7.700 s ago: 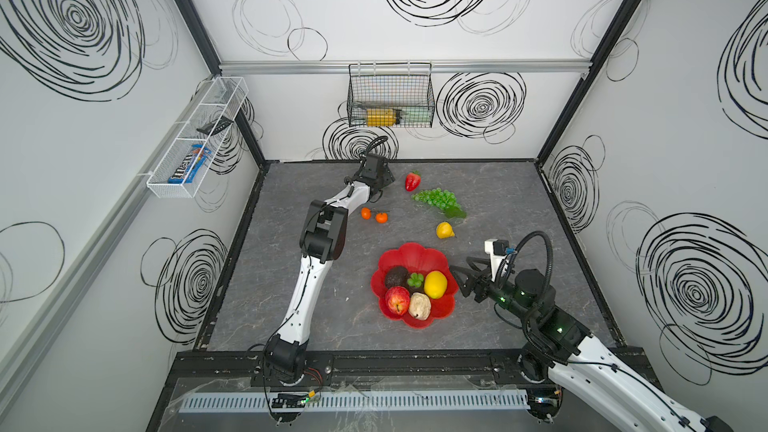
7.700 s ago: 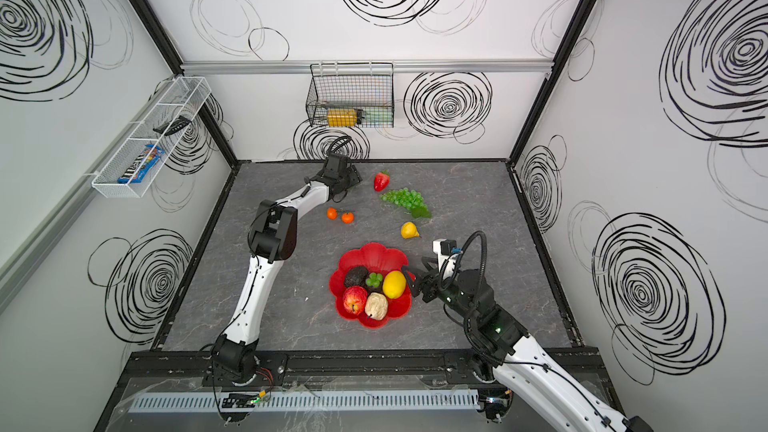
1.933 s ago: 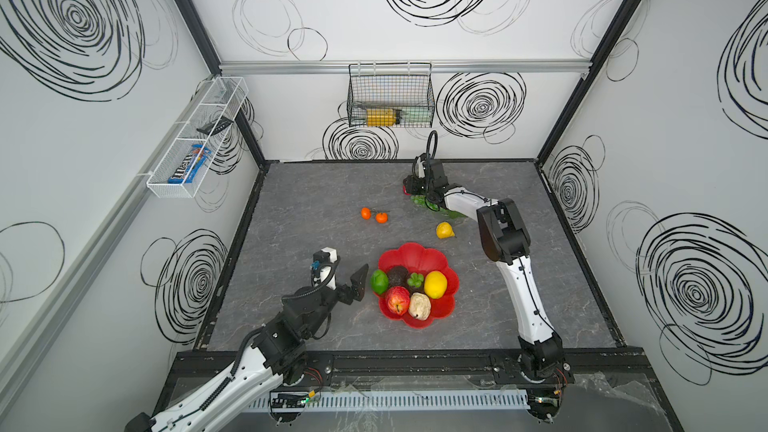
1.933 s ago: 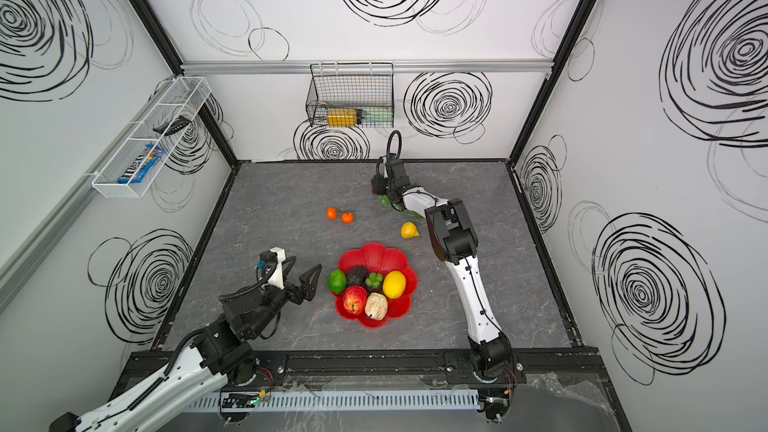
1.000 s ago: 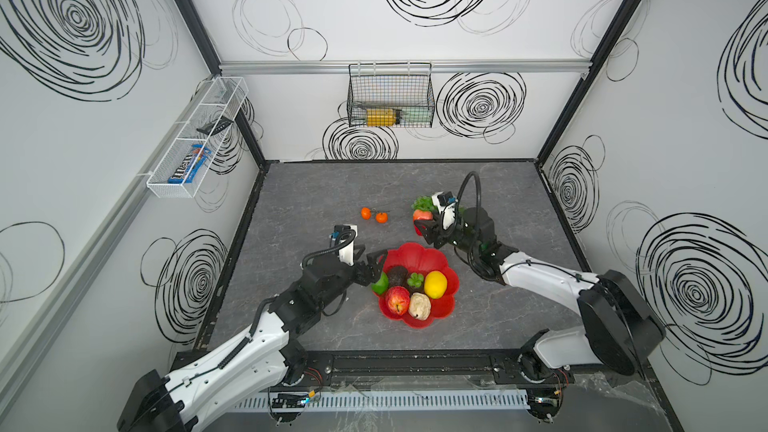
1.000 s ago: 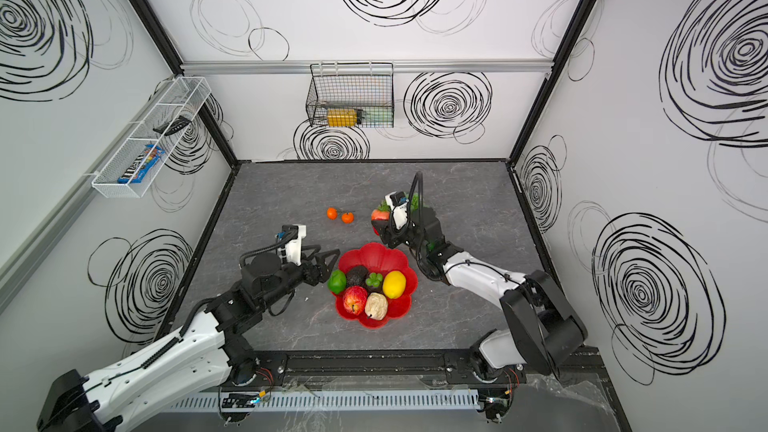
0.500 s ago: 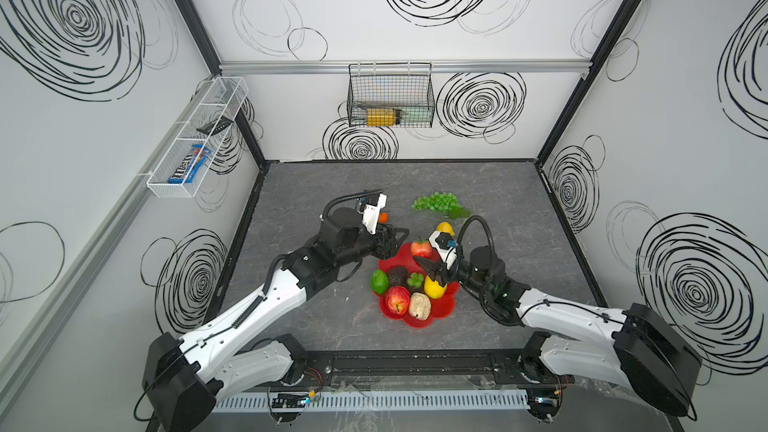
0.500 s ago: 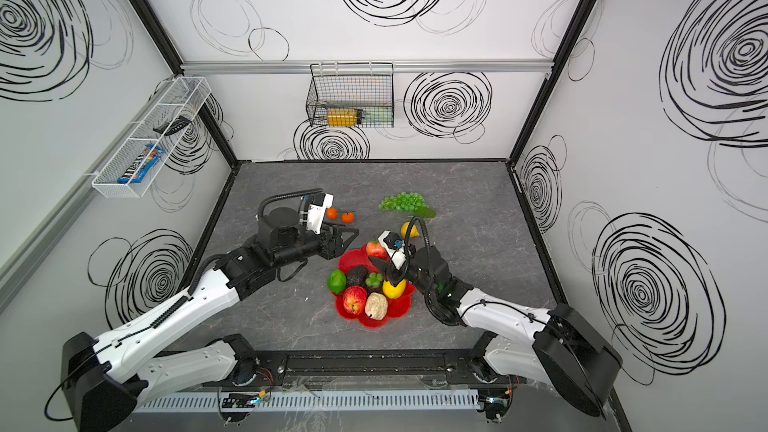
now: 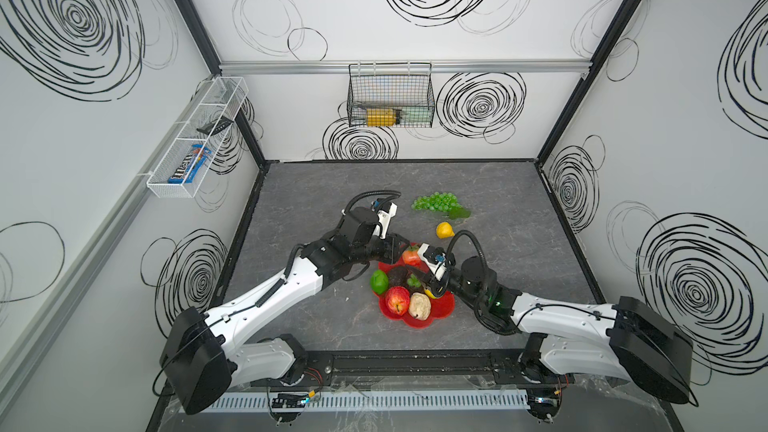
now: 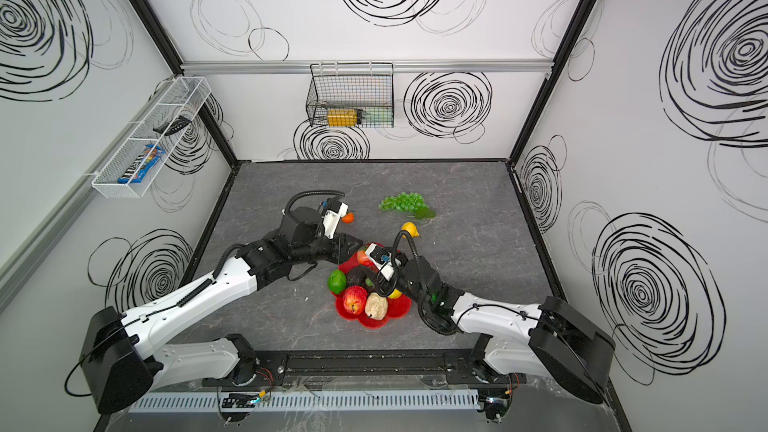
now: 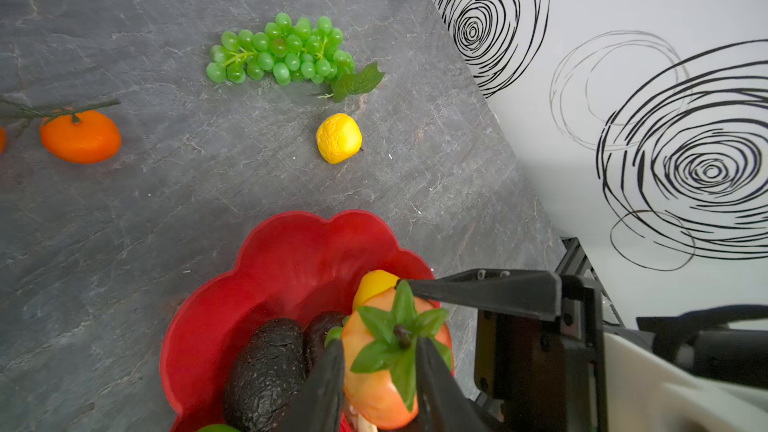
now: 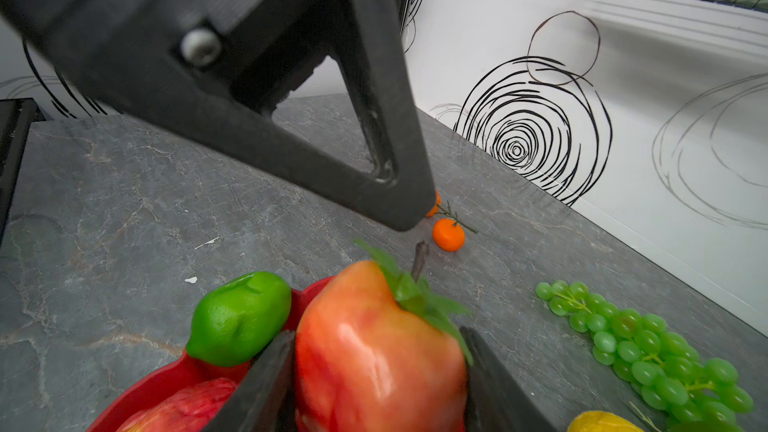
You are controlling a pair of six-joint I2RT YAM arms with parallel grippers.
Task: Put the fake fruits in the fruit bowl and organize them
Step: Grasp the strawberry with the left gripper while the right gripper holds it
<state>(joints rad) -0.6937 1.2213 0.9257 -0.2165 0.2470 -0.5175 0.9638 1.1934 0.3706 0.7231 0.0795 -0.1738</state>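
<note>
The jaws of the right gripper (image 12: 376, 338) are clamped on the sides of a red strawberry (image 12: 374, 351), stem up, held over the far edge of the fruit bowl (image 9: 440, 308). A second ago they carried it back near the grape bunch (image 9: 436, 202); it has since come over the bowl. The jaws of the left gripper (image 11: 378, 344), which were wide and down beside the lime (image 9: 379, 280), have narrowed. They now stand partly apart, tips on either side of the strawberry's leafy stem; whether they touch it I cannot tell.

In the bowl lie dark avocados (image 11: 266, 367), an apple (image 9: 397, 300), a beige lumpy piece (image 9: 419, 306) and a lemon (image 11: 374, 284), mostly hidden. The lime rests at the left rim. Loose on the tabletop (image 9: 311, 184) are the grape bunch, a loose lemon (image 9: 444, 230) and the oranges (image 11: 80, 136).
</note>
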